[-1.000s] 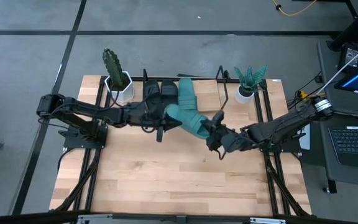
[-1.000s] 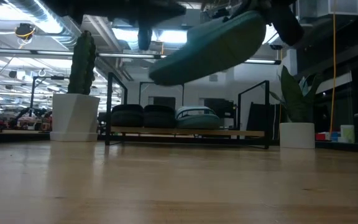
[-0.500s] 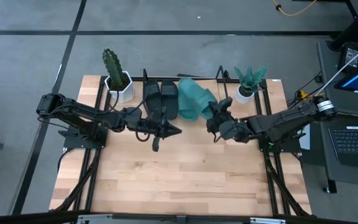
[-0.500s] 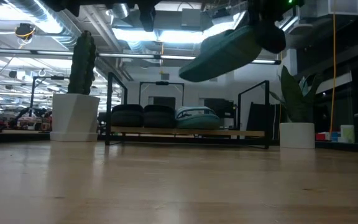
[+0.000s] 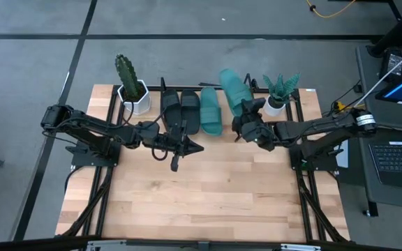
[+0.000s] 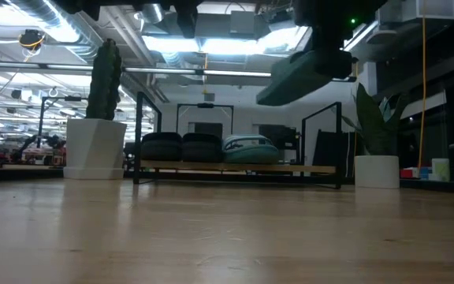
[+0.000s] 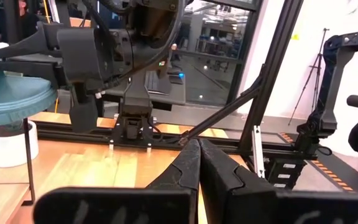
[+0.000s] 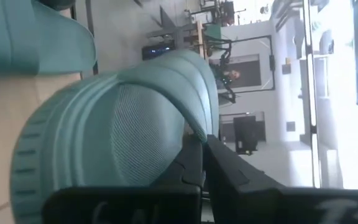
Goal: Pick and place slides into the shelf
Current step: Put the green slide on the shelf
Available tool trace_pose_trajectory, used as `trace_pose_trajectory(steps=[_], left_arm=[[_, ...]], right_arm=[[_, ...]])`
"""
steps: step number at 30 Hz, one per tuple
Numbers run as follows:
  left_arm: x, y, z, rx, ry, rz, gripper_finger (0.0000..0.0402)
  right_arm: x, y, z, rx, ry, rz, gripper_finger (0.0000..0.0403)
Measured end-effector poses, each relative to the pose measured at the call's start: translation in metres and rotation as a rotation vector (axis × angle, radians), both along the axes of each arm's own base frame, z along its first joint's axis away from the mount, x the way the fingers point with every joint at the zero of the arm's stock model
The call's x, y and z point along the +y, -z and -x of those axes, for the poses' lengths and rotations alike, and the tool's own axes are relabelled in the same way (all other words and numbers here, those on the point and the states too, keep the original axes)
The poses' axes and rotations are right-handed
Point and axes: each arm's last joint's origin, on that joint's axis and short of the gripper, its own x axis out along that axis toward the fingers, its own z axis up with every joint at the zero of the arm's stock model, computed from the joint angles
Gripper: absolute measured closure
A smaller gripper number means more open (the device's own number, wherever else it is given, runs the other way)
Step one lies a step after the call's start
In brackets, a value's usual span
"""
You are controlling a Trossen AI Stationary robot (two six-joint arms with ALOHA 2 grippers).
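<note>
Rubbery teal slide point(image 5: 234, 89) looks light and floppy, so we've got the right end effector point(image 5: 246, 124) clamped on its strap edge over the shelf point(image 5: 253, 86); left end effector point(image 5: 190, 146) closed, empty.

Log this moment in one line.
right gripper: shut on teal rubber slide, above shelf | left gripper: shut, empty | shelved: three

Three slides point(image 5: 190, 109) side by side on shelf point(image 5: 241, 88) at desk point(image 5: 201, 195) rear; fourth slide point(image 5: 234, 89) held above shelf's right end.
</note>
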Motion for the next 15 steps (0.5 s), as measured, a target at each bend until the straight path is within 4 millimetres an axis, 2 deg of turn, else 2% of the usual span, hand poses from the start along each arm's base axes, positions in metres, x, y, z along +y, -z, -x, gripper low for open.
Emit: trace_pose_trajectory(steps=[8,15], left_arm=[[0.000,0.001,0.000,0.013,0.000,-0.001,0.0401],[0.000,0.001,0.000,0.013,-0.013,-0.001,0.0401]], right_arm=[[-0.008,0.007,0.000,-0.048,-0.024,-0.099,0.0397],[-0.017,0.013,0.004,-0.047,0.023,-0.132,0.0397]])
